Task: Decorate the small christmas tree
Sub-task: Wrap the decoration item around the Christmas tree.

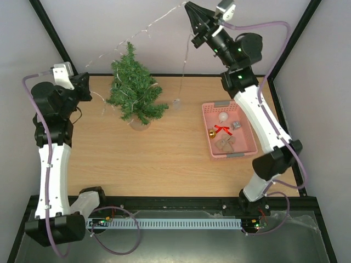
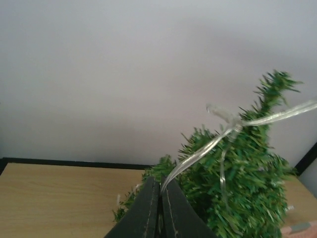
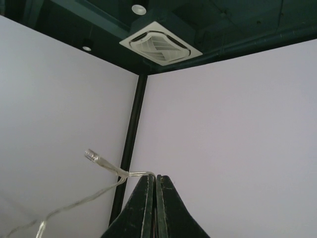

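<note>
The small christmas tree (image 1: 134,93) stands at the back left of the wooden table (image 1: 164,159); in the left wrist view the tree (image 2: 247,193) fills the lower right. A clear light string (image 1: 151,24) runs from my left gripper (image 1: 89,90) over the treetop up to my right gripper (image 1: 188,5), raised high at the back. Both grippers are shut on the string. The left wrist view shows the string (image 2: 198,153) leaving the shut left gripper (image 2: 160,181). In the right wrist view the string (image 3: 74,203) comes out at the tip of the right gripper (image 3: 156,176). One strand hangs down to a small clear end piece (image 1: 177,103).
A pink basket (image 1: 206,120) sits on the right of the table, holding a white bauble (image 1: 223,116), a red bow (image 1: 222,130), a gold bell (image 1: 211,132) and a burlap piece (image 1: 225,144). Grey walls with black frame posts close in the back and sides.
</note>
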